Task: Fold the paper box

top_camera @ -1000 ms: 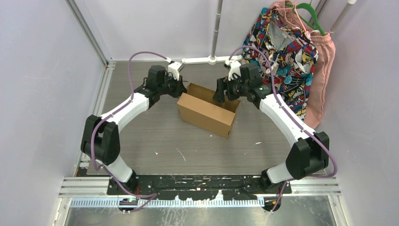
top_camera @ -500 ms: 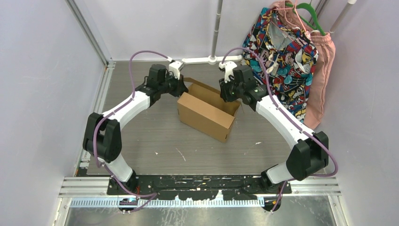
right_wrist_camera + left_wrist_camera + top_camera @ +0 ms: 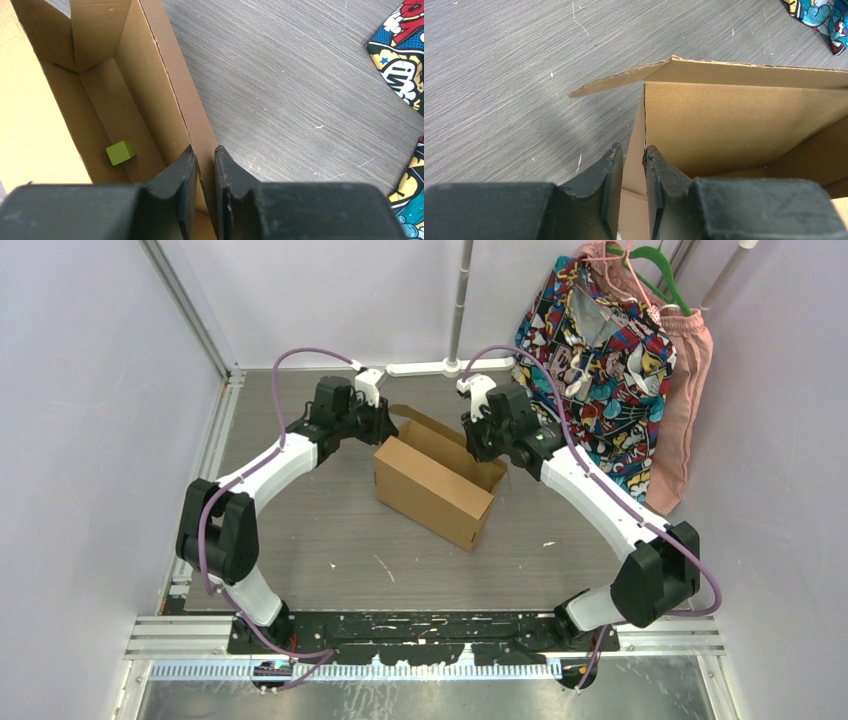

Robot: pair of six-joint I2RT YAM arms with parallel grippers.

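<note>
The paper box [image 3: 432, 490] is plain brown cardboard and stands open-topped in the middle of the table, with a loose flap [image 3: 624, 80] sticking out at its far left corner. My left gripper [image 3: 388, 426] straddles the box's left end wall [image 3: 636, 135], jaws slightly open; the wall's edge lies against the right finger [image 3: 655, 165]. Over the box's far long wall [image 3: 175, 95], my right gripper [image 3: 204, 150] is shut on that wall, one finger inside and one outside. A small green cube [image 3: 120, 152] lies on the box floor.
Patterned and pink clothes [image 3: 620, 350] hang at the back right, and their edge shows in the right wrist view. A white pole [image 3: 460, 300] rises at the back. Grey scratched tabletop [image 3: 330, 540] surrounds the box, with lilac walls on either side.
My right gripper moved left and down onto the box's far wall and closed on it. The left jaws widened a little. The box shifted slightly left.
</note>
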